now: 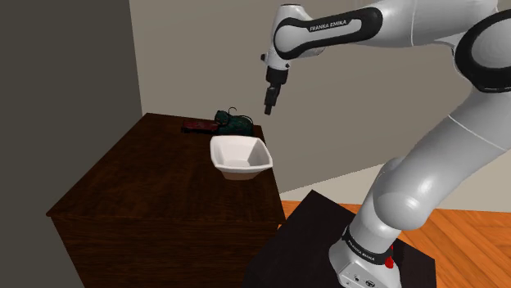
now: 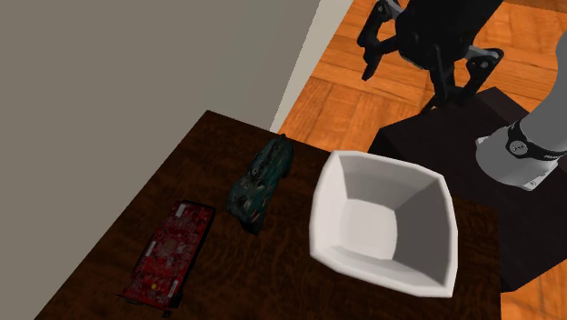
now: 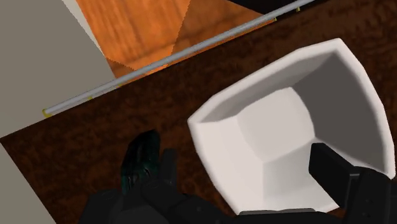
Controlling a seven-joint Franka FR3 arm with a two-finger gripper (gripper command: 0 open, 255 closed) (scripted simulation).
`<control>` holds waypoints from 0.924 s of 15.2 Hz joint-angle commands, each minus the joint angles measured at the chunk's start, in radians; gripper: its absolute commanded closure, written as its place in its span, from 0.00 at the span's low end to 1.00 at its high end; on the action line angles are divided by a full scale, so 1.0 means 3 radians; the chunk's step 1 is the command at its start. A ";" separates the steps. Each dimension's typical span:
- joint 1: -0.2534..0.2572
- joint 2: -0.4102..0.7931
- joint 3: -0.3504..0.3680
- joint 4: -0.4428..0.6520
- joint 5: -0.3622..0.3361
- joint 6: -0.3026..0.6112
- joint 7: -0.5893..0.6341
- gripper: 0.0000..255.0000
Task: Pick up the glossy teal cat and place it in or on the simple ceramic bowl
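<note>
Gripper (image 1: 269,104) released and empty, I hold it at upper centre of shoulder view | teal cat (image 1: 232,122) lies on desk (image 1: 147,180) just upper-left of white bowl (image 1: 246,170)

White, rounded arm (image 1: 426,155) with dark joints. Black gripper (image 1: 269,108). "FRANKA EMIKA" lettering (image 1: 332,26) at shoulder view's 12 o'clock, red spot (image 1: 388,262) at 5 o'clock.
</note>
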 commanded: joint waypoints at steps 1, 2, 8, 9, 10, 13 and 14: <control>0.0003 0.0241 -0.0030 0.0144 -0.0033 0.0109 -0.0127 0.00; 0.0003 0.0363 -0.0041 0.0216 -0.0046 0.0162 -0.0185 0.00; -0.0013 0.1108 -0.0078 0.0739 -0.0101 0.0418 -0.0517 0.00; -0.0019 0.1235 -0.0079 0.0841 -0.0108 0.0449 -0.0569 0.00; -0.0025 0.1362 -0.0079 0.0948 -0.0115 0.0477 -0.0620 0.00; -0.0047 0.1749 -0.0072 0.1299 -0.0136 0.0537 -0.0769 0.00; -0.0054 0.1854 -0.0068 0.1401 -0.0141 0.0547 -0.0807 0.00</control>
